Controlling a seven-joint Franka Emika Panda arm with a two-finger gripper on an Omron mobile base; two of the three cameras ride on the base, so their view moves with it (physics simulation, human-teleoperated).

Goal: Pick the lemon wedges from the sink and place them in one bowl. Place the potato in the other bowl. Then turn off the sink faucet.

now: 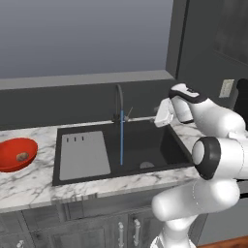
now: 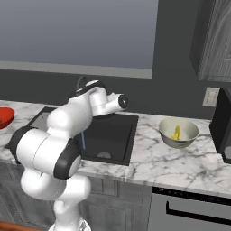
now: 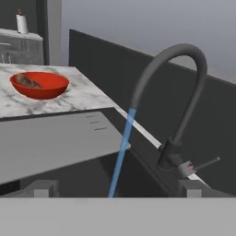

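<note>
Marble counter [image 1: 34,186] runs along a dark back wall, with the black sink [image 1: 150,145] set into it. Over the sink's right rear corner hangs the gripper [image 1: 163,114], jaws spread wide and holding nothing; in the hand view its fingertips [image 3: 44,189] stand far apart, aimed at the faucet [image 3: 177,97]. That faucet rises as a dark gooseneck just beyond the gripper, its small lever [image 3: 200,164] sticking out sideways at the base. A thin blue stream of water [image 1: 121,138] falls from the spout into the basin, landing near the grey drain [image 1: 147,164]. A flat grey drainboard [image 1: 83,155] covers the sink's left part. Left of the sink, the red bowl [image 1: 17,154] sits on the counter with the potato [image 1: 22,156] inside. Well to the right of the sink, the beige bowl [image 2: 178,132] holds the yellow lemon wedges [image 2: 176,132].
</note>
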